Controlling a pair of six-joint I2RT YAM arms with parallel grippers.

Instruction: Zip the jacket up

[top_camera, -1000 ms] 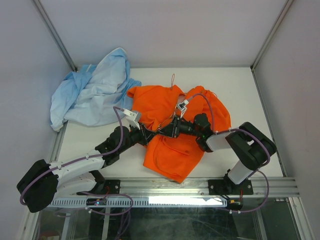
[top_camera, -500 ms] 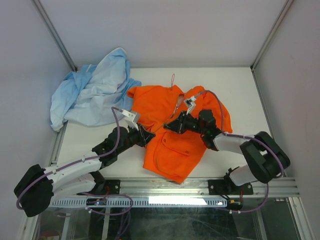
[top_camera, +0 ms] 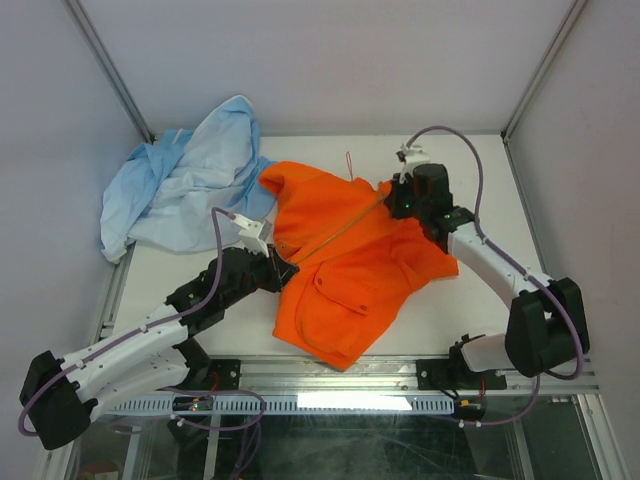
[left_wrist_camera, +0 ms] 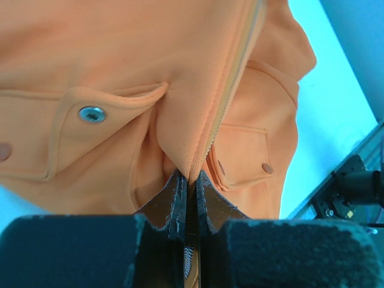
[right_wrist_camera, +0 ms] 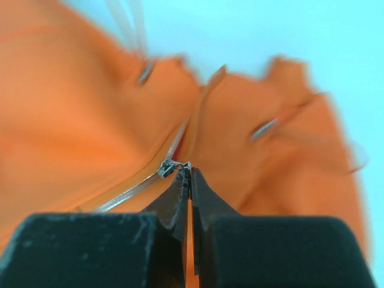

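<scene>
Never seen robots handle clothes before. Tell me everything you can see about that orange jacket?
The jacket is bright orange soft fabric, lying mostly flat, front up, on the white table. It has a snap-flapped patch pocket and a long front zipper, apparently closed nearly to the collar. The left gripper pinches its hem; the right gripper pinches the zipper pull.

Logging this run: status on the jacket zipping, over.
Left claw shut on hem of bright orange fabric jacket. Right claw shut on metal zipper pull near collar. Light blue cloth aside, off the zipper.
</scene>
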